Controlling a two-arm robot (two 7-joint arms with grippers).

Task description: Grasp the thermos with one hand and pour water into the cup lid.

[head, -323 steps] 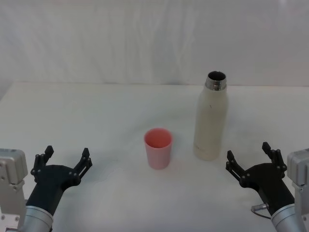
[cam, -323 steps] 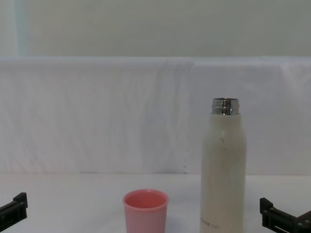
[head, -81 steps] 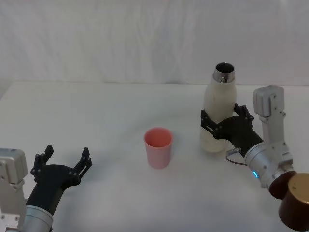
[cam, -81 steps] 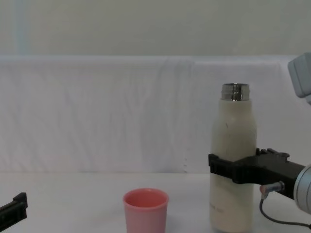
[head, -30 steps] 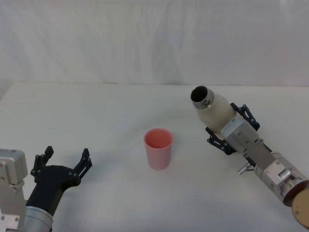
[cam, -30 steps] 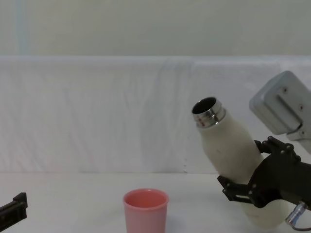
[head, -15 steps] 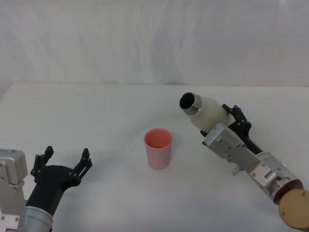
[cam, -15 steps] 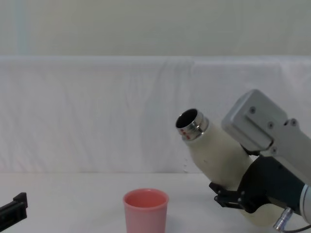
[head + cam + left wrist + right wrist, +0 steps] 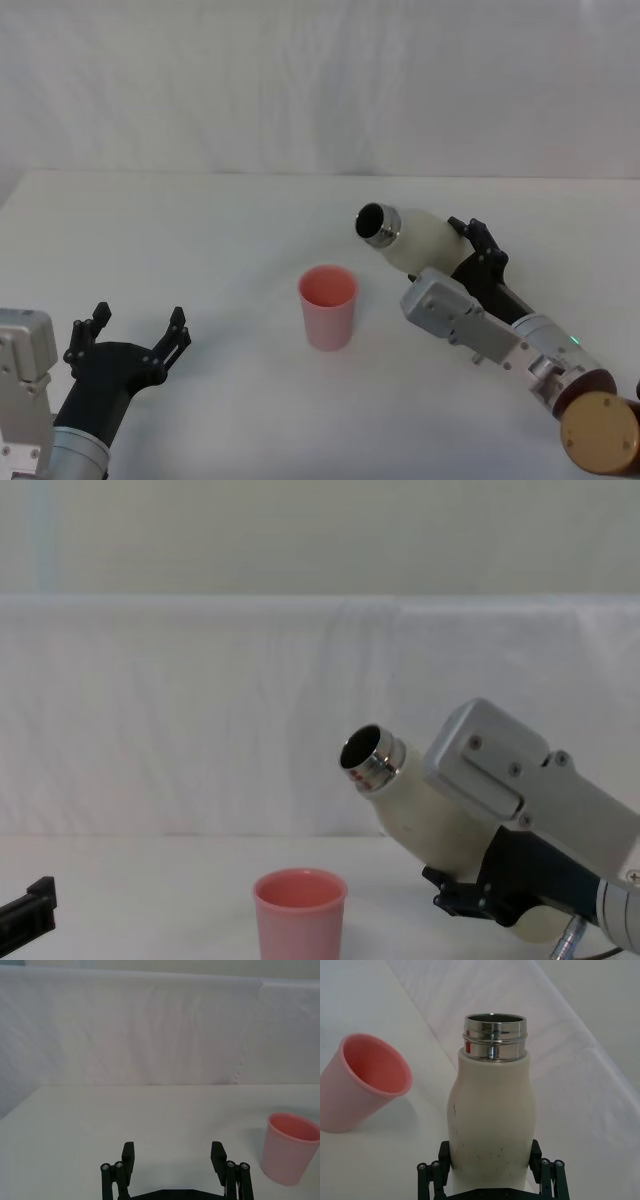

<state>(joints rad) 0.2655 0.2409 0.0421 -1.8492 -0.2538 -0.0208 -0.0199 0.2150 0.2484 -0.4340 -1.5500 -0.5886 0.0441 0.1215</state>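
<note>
You had the tall cream-white steel-necked thermos clamped in the right tool and tipped toward the small salmon-pink plastic cup lid standing on the white counter. Its mouth sat up and right of the rim, so I'd have shifted left before tipping further. The left tool was parked wide open.

White worktop, plain & smooth w/ a straight far edge. Behind it hangs a white backdrop sheet, lightly wrinkled, w/ a paler wall strip above.
</note>
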